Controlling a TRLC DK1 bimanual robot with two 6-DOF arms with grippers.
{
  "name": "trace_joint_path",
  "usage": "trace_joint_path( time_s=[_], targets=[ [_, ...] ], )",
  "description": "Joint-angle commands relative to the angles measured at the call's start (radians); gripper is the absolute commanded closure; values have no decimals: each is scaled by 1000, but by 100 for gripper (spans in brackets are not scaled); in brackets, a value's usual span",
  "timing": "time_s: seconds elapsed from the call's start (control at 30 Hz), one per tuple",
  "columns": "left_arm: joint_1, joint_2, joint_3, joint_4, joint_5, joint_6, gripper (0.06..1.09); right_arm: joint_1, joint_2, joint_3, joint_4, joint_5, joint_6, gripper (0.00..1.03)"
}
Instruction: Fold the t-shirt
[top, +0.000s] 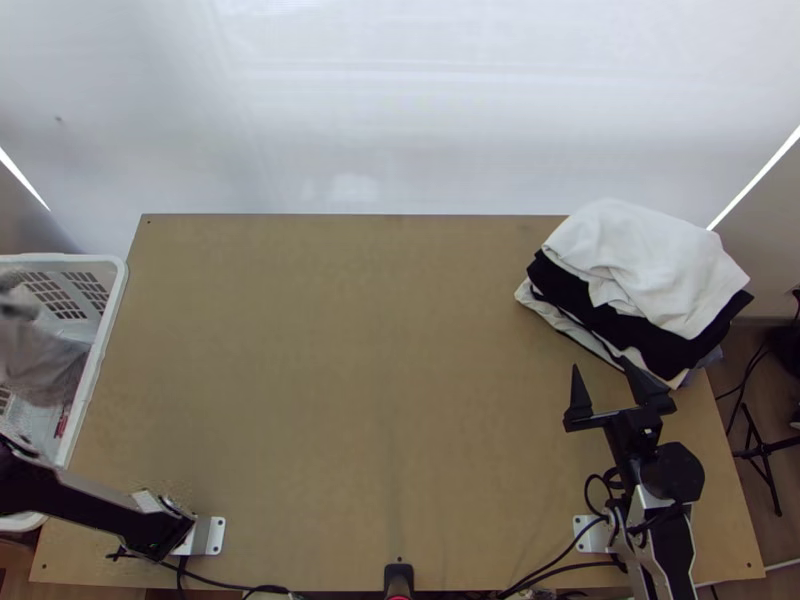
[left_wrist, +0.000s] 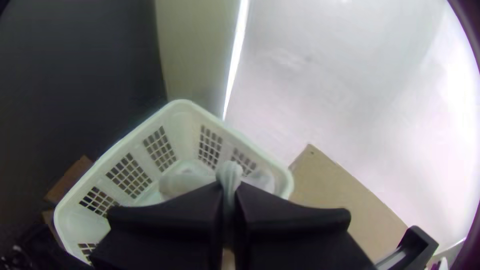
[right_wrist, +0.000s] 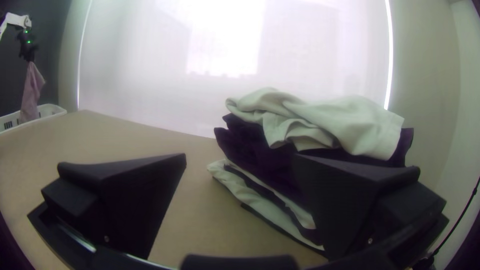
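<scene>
Right wrist view, cloth (right_wrist: 31, 92) hanging lengthwise, pointing down

The right arm (top: 678, 545) has silver-white panels over black, and its gripper (top: 602, 364) carries broad black fingers (right_wrist: 350, 200) that taper to points, with a small screw (right_wrist: 370, 241) low on each. Just behind the gripper are a many-sided black housing (top: 672, 472) and looped black cables (top: 597, 492) — and farther behind it, a white bracket (top: 590, 533) with small dark dots. The left arm (top: 80, 500) is black with silver edging, plus a white link (right_wrist: 19, 21) and green lights (right_wrist: 28, 42).
</scene>
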Motion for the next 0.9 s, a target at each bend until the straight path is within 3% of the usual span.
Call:
trace_joint_path(
  time_s=[0.0, 0.3, 0.43, 0.47, 0.57, 0.87],
  targets=[
    [-256, -224, -52, -78, 14, -26, 105, 0, 0, 0, 0, 0, -1, 4],
    [-729, -442, -287, -104, -88, -58, 105, 0, 0, 0, 0, 0, -1, 4],
    [-1011, -532, -482, -22, -224, -58, 105, 0, 0, 0, 0, 0, -1, 4],
    [-1155, -546, -560, 16, -309, -72, 105, 0, 0, 0, 0, 0, -1, 4],
    [-1332, -546, -657, 60, -387, -107, 105, 0, 0, 0, 0, 0, -1, 4],
    [-1655, -505, -848, 277, -410, -230, 105, 0, 0, 0, 0, 0, -1, 4]
  ],
)
